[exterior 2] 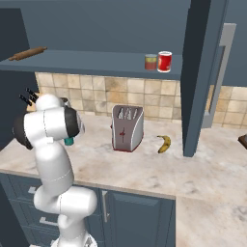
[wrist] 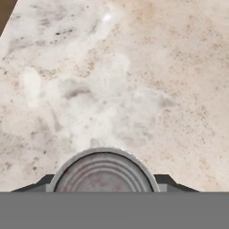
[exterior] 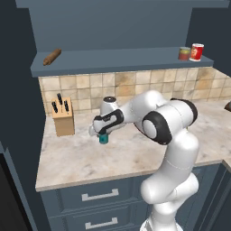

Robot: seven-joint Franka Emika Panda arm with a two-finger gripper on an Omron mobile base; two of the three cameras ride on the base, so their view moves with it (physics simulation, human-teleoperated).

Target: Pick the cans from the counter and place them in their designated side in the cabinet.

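The teal-labelled can sits between my gripper's fingers, just over the beige counter, left of middle. In the hand view its grey metal top fills the gap between the dark fingertips, and the gripper is shut on it. From the right base camera, a sliver of the teal can peeks out behind my arm. The shorter red-orange and yellow-green can stands at the right end of the cabinet shelf, beside a red can with white bands.
A knife block stands at the counter's back left. A rolling pin lies at the shelf's left end. A toaster and a banana sit further right, before a dark upright panel.
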